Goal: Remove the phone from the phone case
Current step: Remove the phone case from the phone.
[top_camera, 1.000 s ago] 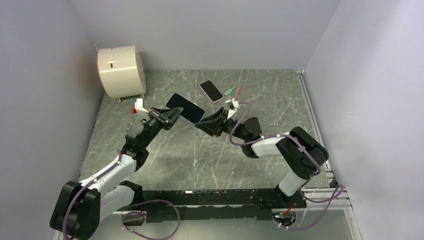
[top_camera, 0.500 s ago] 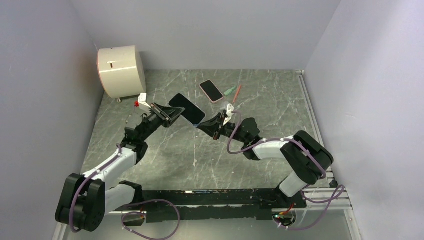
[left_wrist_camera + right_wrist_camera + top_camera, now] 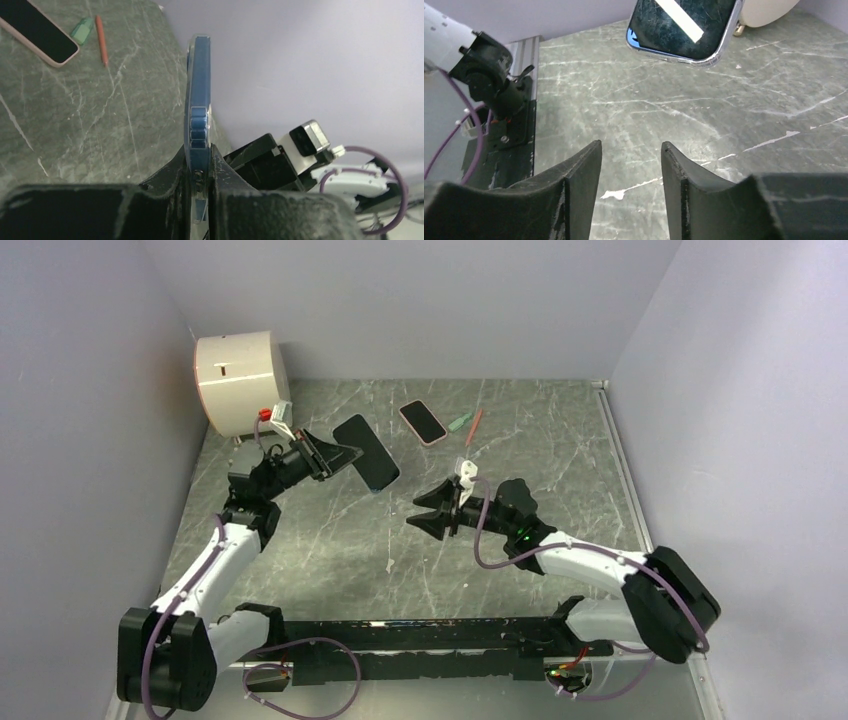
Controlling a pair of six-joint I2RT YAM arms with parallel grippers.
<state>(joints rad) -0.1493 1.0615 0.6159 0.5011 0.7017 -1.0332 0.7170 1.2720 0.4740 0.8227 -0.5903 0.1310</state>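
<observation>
Left gripper (image 3: pixel 332 453) is clamping the cased phone (image 3: pixel 366 452) midair; right gripper (image 3: pixel 428 517) is hanging half-open, empty, nearby. I'd be peeling the case (image 3: pixel 198 80) at its free corner, not yanking.

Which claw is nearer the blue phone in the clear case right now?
Left. The left claw is shut on one long side of the blue phone, holding it up; the right claw is open, empty and apart from it.

Dark green marble-look table (image 3: pixel 540 440) with pale veins all over. In the far left corner sits a cream drum-shaped box (image 3: pixel 240 383) on little feet. Near the middle of the far edge lies a pink-cased phone (image 3: pixel 422 422), screen up, with a small green tab (image 3: pixel 458 424) and a thin red stick (image 3: pixel 474 426) just beside it.
</observation>
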